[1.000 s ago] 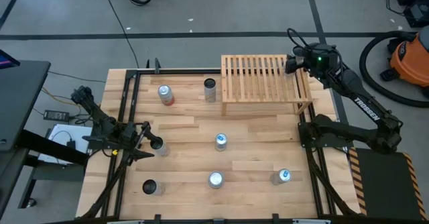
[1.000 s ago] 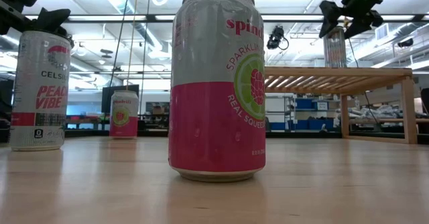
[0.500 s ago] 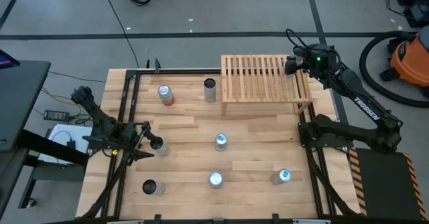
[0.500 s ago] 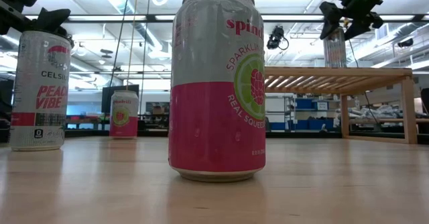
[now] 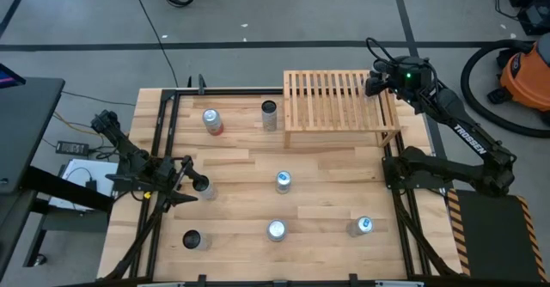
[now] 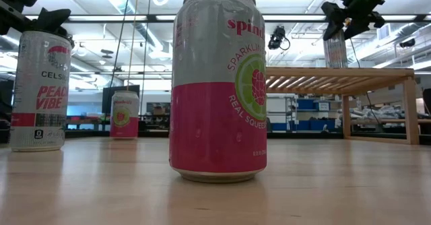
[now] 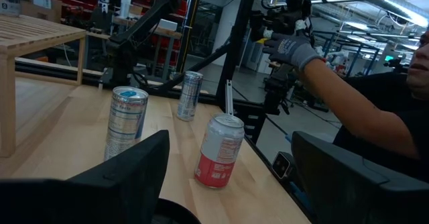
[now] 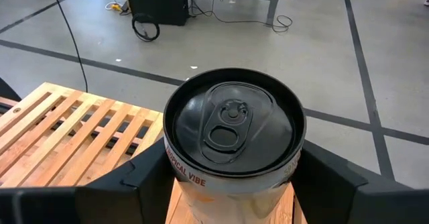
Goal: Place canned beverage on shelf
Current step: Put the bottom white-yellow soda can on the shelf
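The light-wood slatted shelf (image 5: 331,98) stands at the table's far right; it also shows in the low view (image 6: 316,72). My right gripper (image 5: 375,83) is above the shelf's far right corner, shut on a black-topped can (image 8: 234,127), which also shows in the low view (image 6: 335,50). My left gripper (image 5: 191,184) is open near the table's left edge. Its fingers stand on either side of the top of a Celsius can (image 6: 40,90), which shows in the high view (image 5: 202,186). I cannot tell whether they touch it. My right gripper pinches the can's upper side wall (image 8: 175,174) between its two fingers, one on each side just below the rim. The fingers come slanting down from above. The can is upright, its base level with the shelf's slats (image 6: 335,67); whether it rests on them I cannot tell.
Several more cans stand on the table: two near the shelf's left end (image 5: 211,120) (image 5: 270,113), one mid-table (image 5: 283,180), three along the near edge (image 5: 192,240) (image 5: 276,229) (image 5: 363,226). A person with a gloved hand (image 7: 295,49) is off the table's near side.
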Robot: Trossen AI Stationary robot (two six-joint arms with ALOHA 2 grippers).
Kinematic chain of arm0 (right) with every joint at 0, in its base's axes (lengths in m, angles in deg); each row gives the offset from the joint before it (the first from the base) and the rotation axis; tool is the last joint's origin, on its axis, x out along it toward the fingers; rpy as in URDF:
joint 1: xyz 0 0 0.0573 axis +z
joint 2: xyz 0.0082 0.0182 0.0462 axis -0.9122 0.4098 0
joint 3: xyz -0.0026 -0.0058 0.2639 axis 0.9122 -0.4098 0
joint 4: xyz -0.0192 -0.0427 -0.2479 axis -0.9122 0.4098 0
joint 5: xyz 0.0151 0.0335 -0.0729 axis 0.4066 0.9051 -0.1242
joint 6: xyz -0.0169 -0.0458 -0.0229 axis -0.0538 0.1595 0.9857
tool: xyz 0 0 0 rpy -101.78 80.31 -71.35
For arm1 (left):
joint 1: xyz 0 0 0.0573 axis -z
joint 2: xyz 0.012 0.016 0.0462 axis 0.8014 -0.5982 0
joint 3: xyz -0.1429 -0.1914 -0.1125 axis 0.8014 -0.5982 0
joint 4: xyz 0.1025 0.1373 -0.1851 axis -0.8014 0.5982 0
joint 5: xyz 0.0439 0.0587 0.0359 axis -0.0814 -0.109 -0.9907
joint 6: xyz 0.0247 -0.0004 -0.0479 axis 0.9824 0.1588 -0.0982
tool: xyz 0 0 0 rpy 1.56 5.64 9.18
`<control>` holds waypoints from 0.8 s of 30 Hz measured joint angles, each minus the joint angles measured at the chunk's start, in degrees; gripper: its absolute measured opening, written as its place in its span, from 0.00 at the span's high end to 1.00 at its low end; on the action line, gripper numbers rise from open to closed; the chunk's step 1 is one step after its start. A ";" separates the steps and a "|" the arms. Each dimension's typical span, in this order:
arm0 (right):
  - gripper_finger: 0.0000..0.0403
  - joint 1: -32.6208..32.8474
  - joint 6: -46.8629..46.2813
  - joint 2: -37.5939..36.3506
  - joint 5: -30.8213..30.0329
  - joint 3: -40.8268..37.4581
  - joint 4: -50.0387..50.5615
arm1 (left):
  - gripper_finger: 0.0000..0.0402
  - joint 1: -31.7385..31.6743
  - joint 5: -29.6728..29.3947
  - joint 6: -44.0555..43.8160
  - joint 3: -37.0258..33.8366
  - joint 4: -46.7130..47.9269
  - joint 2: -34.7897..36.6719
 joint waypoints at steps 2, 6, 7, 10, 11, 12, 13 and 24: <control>0.35 0.00 0.00 0.00 -0.07 0.00 0.02 | 0.21 0.01 0.01 -0.07 0.00 0.00 0.00; 0.34 0.00 1.55 -0.15 -1.09 0.00 0.23 | 0.21 0.02 0.01 -0.05 -0.02 0.00 0.00; 0.35 0.00 2.22 -0.31 -1.64 0.02 0.44 | 0.21 0.02 0.01 -0.07 -0.01 0.00 0.01; 0.36 -0.11 4.73 -1.19 -2.24 0.02 1.31 | 0.21 0.00 0.02 -0.02 0.00 0.00 0.02; 0.36 -0.30 5.10 -1.56 -2.19 0.02 1.57 | 0.21 0.00 0.01 -0.05 0.00 0.00 0.02; 0.36 -0.54 5.30 -2.00 -1.94 0.00 1.86 | 0.21 0.00 0.01 -0.04 0.00 0.00 0.01; 0.36 -0.90 5.36 -2.36 -1.53 -0.02 1.93 | 0.21 0.00 0.00 -0.01 0.00 0.00 0.01; 0.36 -6.71 9.20 -4.01 12.08 -0.02 -0.62 | 0.21 0.02 0.02 -0.04 -0.02 0.00 0.02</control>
